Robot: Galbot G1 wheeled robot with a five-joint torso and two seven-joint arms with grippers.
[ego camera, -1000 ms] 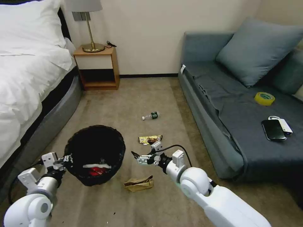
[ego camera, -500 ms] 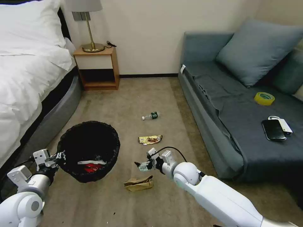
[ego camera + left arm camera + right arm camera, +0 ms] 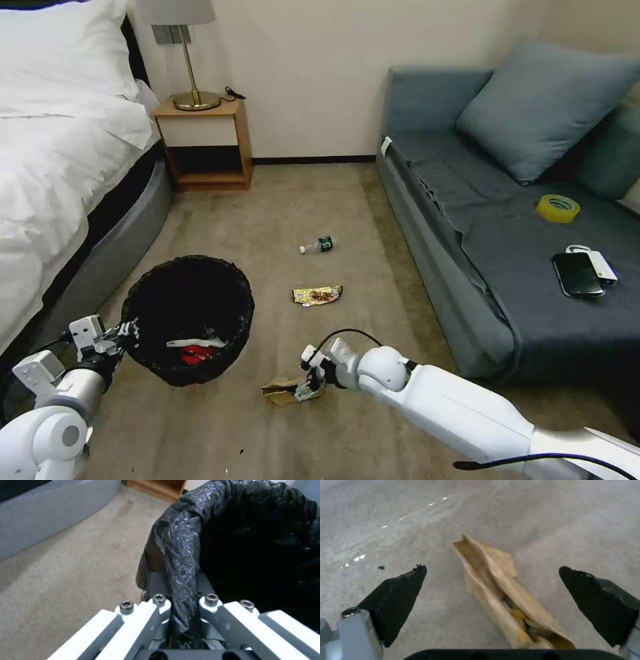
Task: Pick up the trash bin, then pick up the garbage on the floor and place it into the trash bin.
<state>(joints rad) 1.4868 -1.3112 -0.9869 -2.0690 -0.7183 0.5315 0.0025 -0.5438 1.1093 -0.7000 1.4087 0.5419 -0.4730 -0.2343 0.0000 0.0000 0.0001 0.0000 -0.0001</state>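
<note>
The trash bin, lined with a crinkled black bag, is tilted with its mouth toward me. My left gripper is shut on its near rim; the left wrist view shows the fingers clamping the bag's edge. A red-and-white packet lies inside the bin. My right gripper is coming down, open, above the crumpled brown paper bag. In the right wrist view the bag lies between the two black fingertips, untouched. A gold wrapper and a small bottle lie farther off.
A bed runs along the left, with a nightstand and lamp behind. A grey sofa on the right carries a yellow tape roll and a black phone. Open carpet lies between them.
The right gripper has dropped from beside the bin down toward the paper bag. The left gripper shifted the bin a little to the left, then held still.
</note>
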